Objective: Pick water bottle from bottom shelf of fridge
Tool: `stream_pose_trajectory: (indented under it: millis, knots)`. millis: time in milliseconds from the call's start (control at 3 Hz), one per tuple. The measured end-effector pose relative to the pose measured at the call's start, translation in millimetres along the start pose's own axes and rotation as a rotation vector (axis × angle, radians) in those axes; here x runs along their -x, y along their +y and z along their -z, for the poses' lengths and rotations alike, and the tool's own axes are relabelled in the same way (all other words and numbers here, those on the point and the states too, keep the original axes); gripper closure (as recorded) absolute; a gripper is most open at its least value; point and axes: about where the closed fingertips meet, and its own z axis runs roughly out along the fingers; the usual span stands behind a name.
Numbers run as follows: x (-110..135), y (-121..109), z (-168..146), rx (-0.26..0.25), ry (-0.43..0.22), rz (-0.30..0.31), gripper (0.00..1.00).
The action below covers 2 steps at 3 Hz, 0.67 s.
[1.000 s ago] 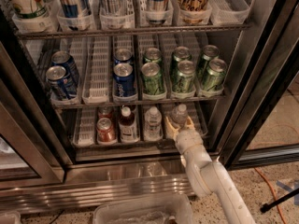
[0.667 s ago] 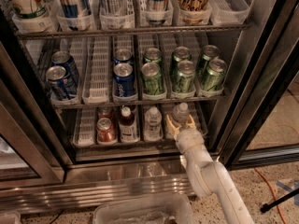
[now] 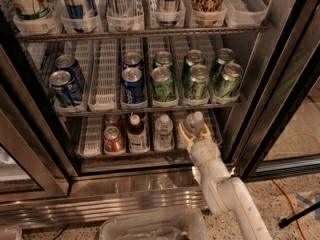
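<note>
A single arm [image 3: 222, 191] is seen, clad in smooth white casing and built of rounded, tubular segments that are joined by bulbous collars. It is ended by a pale yellowish end effector [image 3: 195, 132], which is found at the front of the bottom shelf [image 3: 90, 136], right of centre.

Warm light — speckled floor [image 3: 303, 178], orange cord [image 3: 286, 206]

Cream gripper [image 3: 194, 132] at the clear, white-capped water bottle [image 3: 195, 122] on the white-trayed bottom shelf [image 3: 90, 140]
</note>
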Motion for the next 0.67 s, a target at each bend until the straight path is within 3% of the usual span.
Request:
stream_pose_trajectory:
  millis: [333,667]
  knots:
    - [4,7,13,0.027,0.004,0.011,1.00]
    - [7,17,29,0.091,0.028,0.017,1.00]
